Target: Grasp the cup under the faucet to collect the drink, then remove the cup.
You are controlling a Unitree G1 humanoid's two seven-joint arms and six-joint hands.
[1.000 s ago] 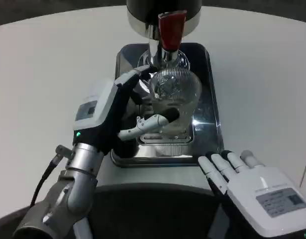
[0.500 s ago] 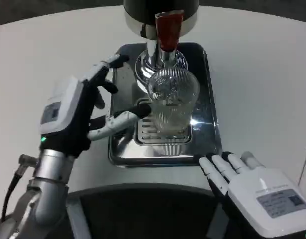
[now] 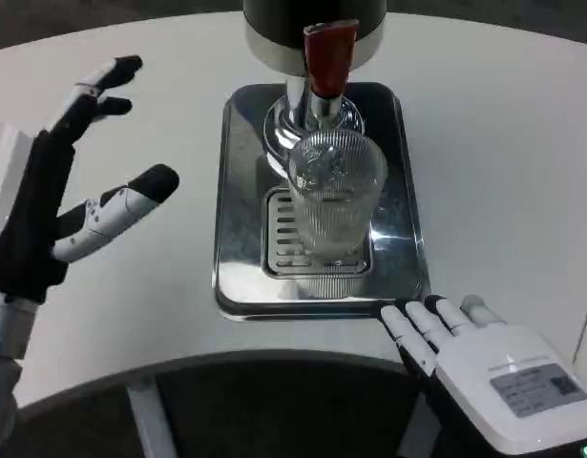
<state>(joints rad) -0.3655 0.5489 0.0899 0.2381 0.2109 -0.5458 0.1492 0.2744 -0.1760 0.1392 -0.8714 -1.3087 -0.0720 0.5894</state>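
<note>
Left hand [image 3: 45,215] had withdrawn left of the tray [image 3: 238,239], fingers spread, empty. One cup [image 3: 335,196] stood on the grate under the faucet [image 3: 327,55]. Right hand [image 3: 484,367] was held above the table, fingers open, at the tray's near edge.

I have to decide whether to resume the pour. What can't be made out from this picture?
- Dispenser: head view, body cut off by the top edge.
- Faucet spout under the red tap handle: hidden behind the handle and the cup rim.
- Drink level in the cup: ribbed clear glass and tray reflections obscure it.
- Left hand: back and wrist cut off by the left edge.
- Right hand: palm faces down; wrist runs off the bottom edge.
</note>
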